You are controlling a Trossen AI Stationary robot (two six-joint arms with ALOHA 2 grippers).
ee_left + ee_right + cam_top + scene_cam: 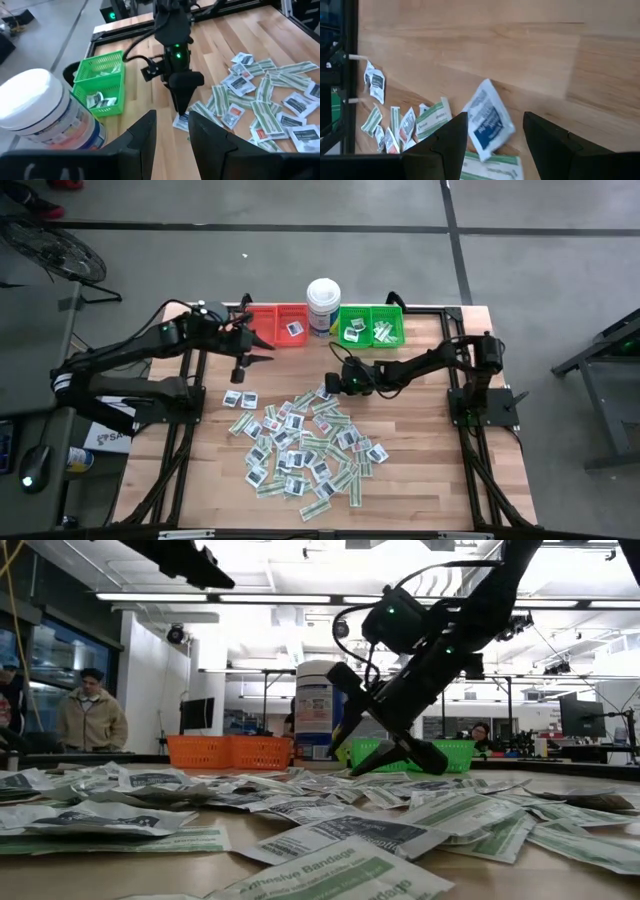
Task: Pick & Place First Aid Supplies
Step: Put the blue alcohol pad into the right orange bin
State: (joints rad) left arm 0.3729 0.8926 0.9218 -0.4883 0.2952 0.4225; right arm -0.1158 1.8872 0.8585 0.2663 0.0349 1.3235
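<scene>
Many first aid supplies [300, 445], white squares and green-and-white strips, lie loose on the wooden table. My right gripper [495, 135] is open and low at the pile's far edge [333, 383]. One finger stands on each side of a white square packet with blue print [487, 120] that lies on the wood. My left gripper [172, 135] is open, with nothing between its fingers. It hangs above the table's far left [262, 348], beside the red bin [290, 323]. My right gripper slants down from the table's right, its fingers astride the white square packet [181, 121]. The packet lies on the table. Whether a finger touches it, I cannot tell.
A tall white tub [323, 305] stands at the far edge between the red bin and the green bin [372, 327]; the red bin holds one packet, the green bin a few. Bare wood lies between the bins and the pile. People stand in the room beyond the table [90, 710].
</scene>
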